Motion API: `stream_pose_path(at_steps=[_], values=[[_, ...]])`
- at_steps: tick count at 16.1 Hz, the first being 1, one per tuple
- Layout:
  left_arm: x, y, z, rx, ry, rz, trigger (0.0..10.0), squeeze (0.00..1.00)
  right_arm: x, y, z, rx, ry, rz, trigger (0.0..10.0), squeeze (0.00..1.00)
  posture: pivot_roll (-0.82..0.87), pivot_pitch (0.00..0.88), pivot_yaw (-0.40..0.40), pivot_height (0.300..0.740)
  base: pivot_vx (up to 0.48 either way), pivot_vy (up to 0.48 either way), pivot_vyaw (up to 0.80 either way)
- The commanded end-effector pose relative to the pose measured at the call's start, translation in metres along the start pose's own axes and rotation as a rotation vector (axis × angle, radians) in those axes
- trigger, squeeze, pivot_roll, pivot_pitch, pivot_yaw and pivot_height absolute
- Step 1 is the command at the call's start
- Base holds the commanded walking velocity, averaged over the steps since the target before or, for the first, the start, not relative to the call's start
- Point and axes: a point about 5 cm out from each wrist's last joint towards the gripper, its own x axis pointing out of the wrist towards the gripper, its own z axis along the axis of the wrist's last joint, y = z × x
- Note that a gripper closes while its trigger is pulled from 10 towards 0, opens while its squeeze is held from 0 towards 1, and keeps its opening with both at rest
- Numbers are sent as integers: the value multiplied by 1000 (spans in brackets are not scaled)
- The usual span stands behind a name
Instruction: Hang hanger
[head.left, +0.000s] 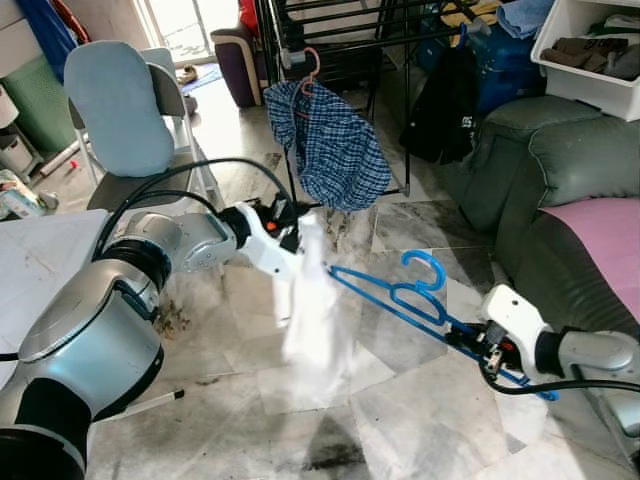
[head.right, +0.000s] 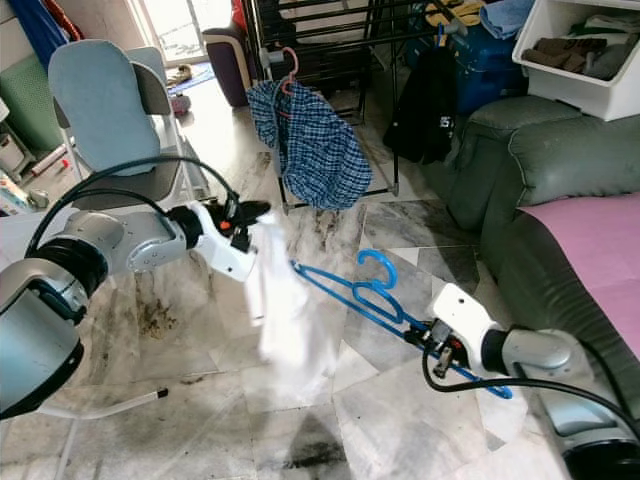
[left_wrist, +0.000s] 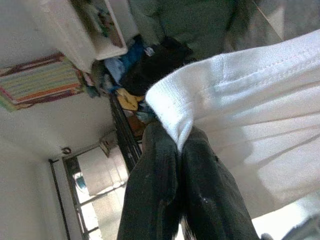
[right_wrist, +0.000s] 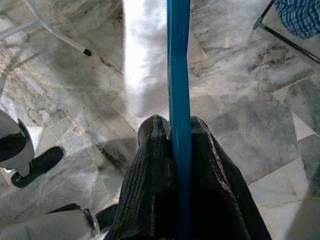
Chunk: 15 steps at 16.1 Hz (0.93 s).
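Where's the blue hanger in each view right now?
Left eye: hanger right of centre, above the floor.
Right eye: hanger near centre.
Left wrist: not in it.
Right wrist: its bar runs up the middle from the right gripper.
Shared landmark: white cloth.

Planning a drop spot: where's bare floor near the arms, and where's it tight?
Bare marble floor lies below the white garment, between both arms. Tight: the drying rack with the checked shirt, flanked by chair and sofa.
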Motion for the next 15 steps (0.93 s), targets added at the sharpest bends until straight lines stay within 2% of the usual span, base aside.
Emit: stream_pose_path(at_steps=[1,5,7,8,10,12,13,15], values=[[2,14,1,13,-30,84,10000,0,3,-1,1,-1,-19,-16,10000,0,-181,0,130,740,0,0,0],[3,14,4,2,-43,98,10000,0,4,-1,3,3,-43,-7,10000,0,-180,0,128,740,0,0,0],[6,19,7,-29,-62,144,10000,0,4,-4,-6,43,-15,-29,10000,0,-186,0,131,740,0,0,0],[8,23,10,-35,-82,170,10000,0,5,2,-7,44,-21,6,10000,0,-182,0,129,740,0,0,0],[7,19,10,-26,-83,152,10000,0,2,0,-3,38,-44,-2,10000,0,-180,0,126,740,0,0,0],[2,5,8,-35,-60,63,10000,0,-10,-16,4,35,-64,-58,10000,0,-183,0,130,740,0,0,0],[-1,-9,9,-115,-41,-31,10000,0,-17,-19,12,29,-96,-34,10000,0,-185,0,133,740,0,0,0],[-2,-23,12,-197,-16,-94,10000,0,-24,-16,24,14,-132,50,10000,0,-190,0,135,740,0,0,0]])
